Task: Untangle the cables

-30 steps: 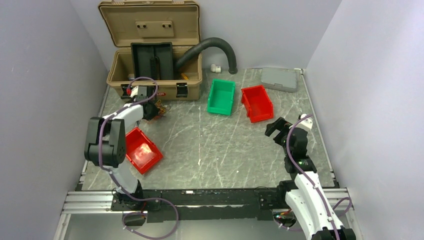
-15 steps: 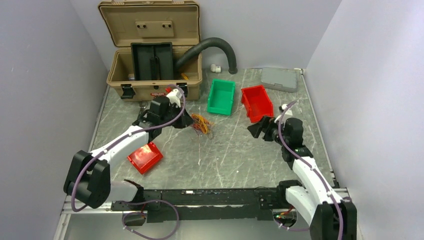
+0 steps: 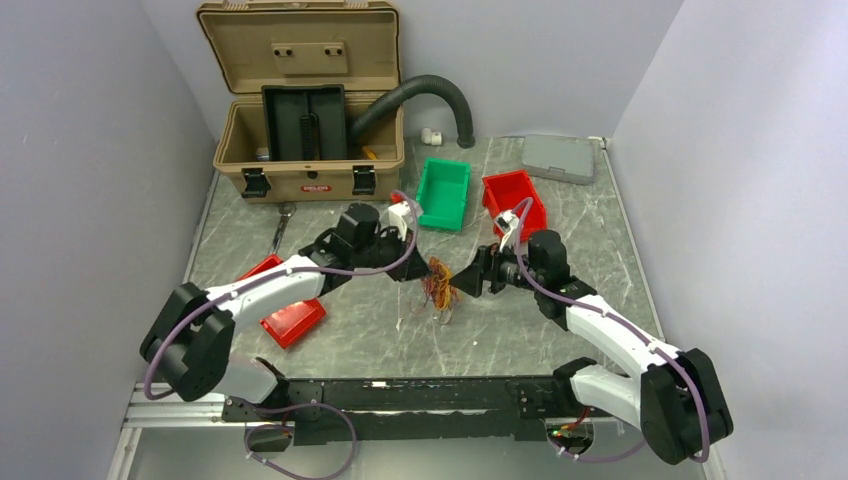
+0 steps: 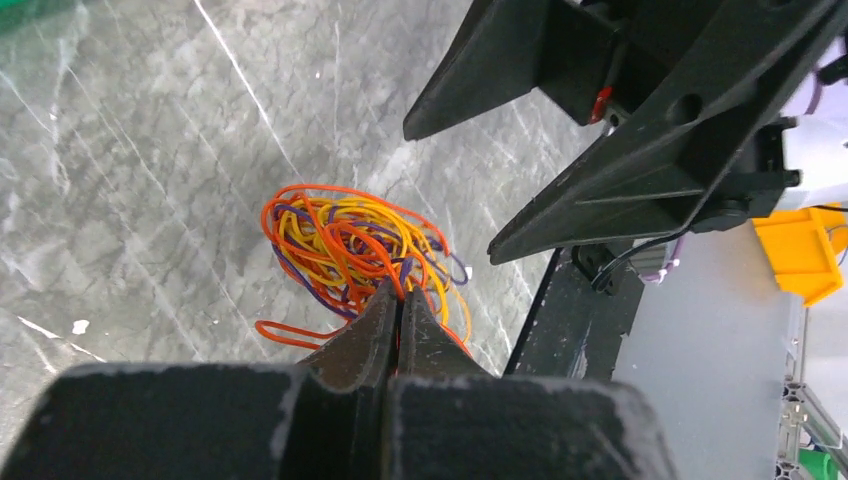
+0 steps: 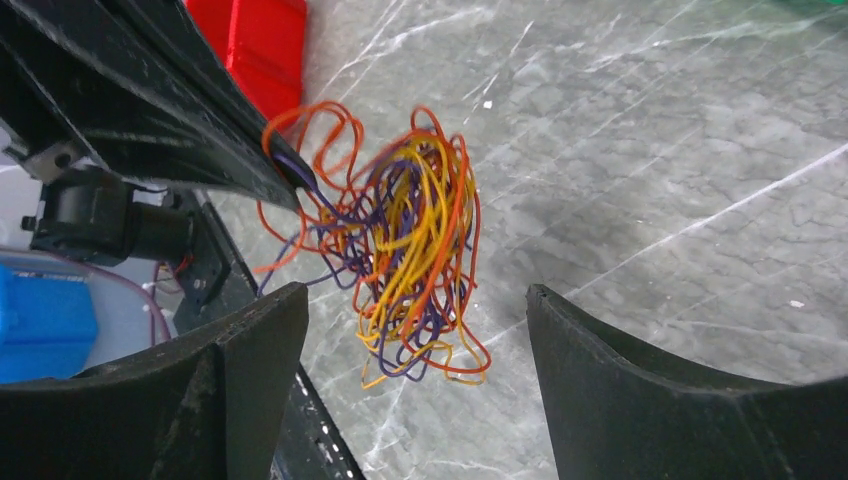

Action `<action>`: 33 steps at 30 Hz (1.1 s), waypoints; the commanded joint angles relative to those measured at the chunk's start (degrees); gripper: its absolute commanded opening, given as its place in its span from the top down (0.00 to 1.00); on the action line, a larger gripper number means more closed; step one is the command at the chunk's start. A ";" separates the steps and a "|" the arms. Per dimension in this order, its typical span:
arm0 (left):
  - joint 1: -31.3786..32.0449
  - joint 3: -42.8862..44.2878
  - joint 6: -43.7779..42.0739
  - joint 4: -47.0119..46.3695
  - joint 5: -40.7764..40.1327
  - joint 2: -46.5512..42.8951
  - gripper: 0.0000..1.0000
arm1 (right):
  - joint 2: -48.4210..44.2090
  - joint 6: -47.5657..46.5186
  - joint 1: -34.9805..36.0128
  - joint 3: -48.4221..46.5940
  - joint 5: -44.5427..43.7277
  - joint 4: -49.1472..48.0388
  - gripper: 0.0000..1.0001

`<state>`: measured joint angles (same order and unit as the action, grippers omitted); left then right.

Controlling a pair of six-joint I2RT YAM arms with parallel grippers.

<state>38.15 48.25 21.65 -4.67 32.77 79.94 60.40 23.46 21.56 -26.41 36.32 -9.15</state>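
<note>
Right wrist: looping orange, yellow, purple cables (image 5: 415, 240) hang from clamped left jaws; right jaws spread wide.

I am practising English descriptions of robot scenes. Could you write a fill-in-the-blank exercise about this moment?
The left pincer is ___ on the tangled bundle of thin orange, yellow and purple cables.
The right pincer, facing that bundle, is ___.
The plastic bin nearest the tan plastic toolbox is ___.
Missing words: shut, open, green.
</note>
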 commanded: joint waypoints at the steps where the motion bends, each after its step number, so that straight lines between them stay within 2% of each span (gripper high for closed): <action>1: 2.27 2.64 -2.27 -1.36 -3.52 3.48 1.00 | 0.20 -0.41 1.02 -0.10 -5.68 -3.55 0.19; 3: 2.76 2.64 -2.09 0.43 -8.30 5.49 0.99 | 0.46 -1.65 1.07 0.45 -6.99 -2.32 0.19; 6: 2.86 -0.41 -1.23 -1.88 -11.31 6.81 0.77 | 0.80 -2.80 1.11 1.24 -8.00 -0.71 0.21; 7: 2.87 -1.31 -0.69 -2.56 -11.96 7.16 0.72 | 1.02 -2.95 1.19 1.48 -7.89 -0.48 0.22; 14: 2.83 -3.47 1.71 -1.87 -14.12 7.41 0.52 | 3.38 -3.16 1.88 1.39 -8.37 -0.69 0.23; 21: 2.22 -2.32 2.79 3.21 -16.52 3.54 0.50 | 10.03 -2.05 4.05 -1.39 -6.88 -3.74 0.30; 24: 1.60 -3.18 3.46 4.53 -17.29 -0.97 0.48 | 14.03 -1.85 6.19 -3.53 -6.99 -4.57 0.32; 29: 1.27 -5.56 5.05 9.59 -21.71 -10.22 0.39 | 17.75 -1.55 9.42 -5.86 -7.78 -6.05 0.36; 33: 0.72 -5.06 7.16 14.21 -24.26 -9.90 0.39 | 20.23 -1.06 10.09 -6.89 -8.66 -7.60 0.39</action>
<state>39.40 43.09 26.04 4.43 12.47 69.43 78.78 21.93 31.00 -30.59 28.69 -12.05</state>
